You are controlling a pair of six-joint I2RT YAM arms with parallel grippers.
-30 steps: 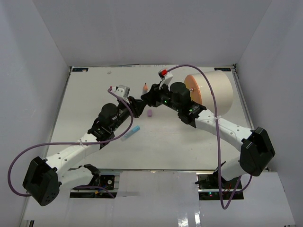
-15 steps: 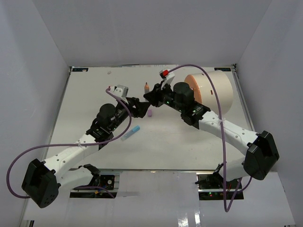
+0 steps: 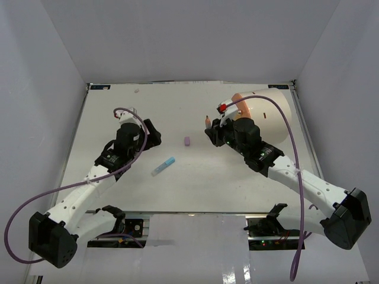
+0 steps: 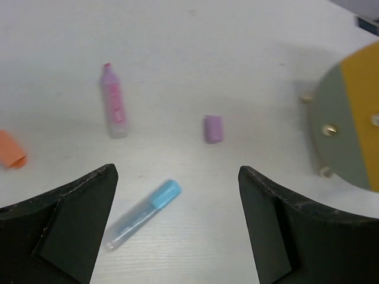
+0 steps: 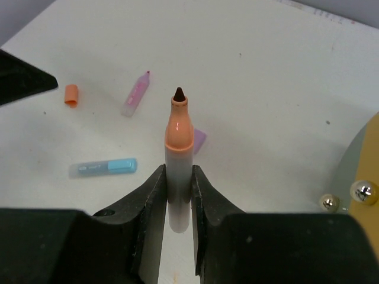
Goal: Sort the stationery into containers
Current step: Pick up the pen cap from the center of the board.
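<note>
Two grippers to check. Your right gripper [image 5: 177,177] clamps orange marker [image 5: 179,139], frame centre, dark tip up. Your left gripper [image 4: 176,174] spread, holding nothing; blue pen [image 4: 142,213] lies lower centre, purple cap [image 4: 213,128] centre. Drum [image 3: 275,118] sits upper right, top view.

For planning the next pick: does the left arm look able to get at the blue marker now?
Likely yes. The left fingers are open and empty, and the blue marker lies alone on the table just ahead of them; the purple cap lies apart from it.
</note>
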